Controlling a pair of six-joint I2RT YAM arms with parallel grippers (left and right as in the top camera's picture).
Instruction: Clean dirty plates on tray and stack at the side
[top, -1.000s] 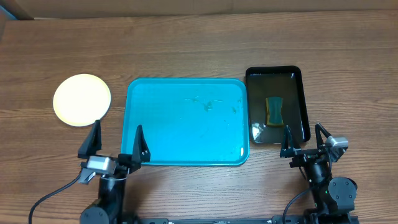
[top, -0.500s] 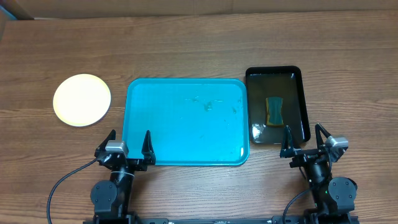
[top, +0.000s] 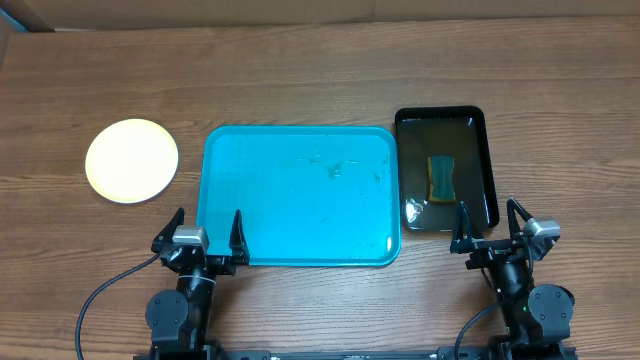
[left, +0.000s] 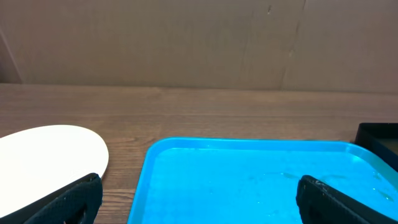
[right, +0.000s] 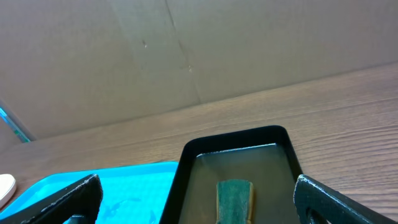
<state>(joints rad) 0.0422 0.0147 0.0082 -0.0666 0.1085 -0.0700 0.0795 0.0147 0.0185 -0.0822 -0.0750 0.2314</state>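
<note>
1. Left gripper (top: 206, 234): fingers spread wide, gripping nothing.
2. Right gripper (top: 488, 226): fingers spread wide, gripping nothing.
3. Tray (top: 300, 215): turquoise, flat on the table (top: 320, 80), directly ahead of the left fingers. Its near-left corner fell between them. Faint wet specks on its floor.
4. Plate (top: 132, 160): pale disc, ahead and left of the left finger, apart from the tray. Whether others lay beneath could not be told.
5. Black tray (top: 491, 170): ahead of the right fingers, holding a sponge (top: 441, 177).
</note>
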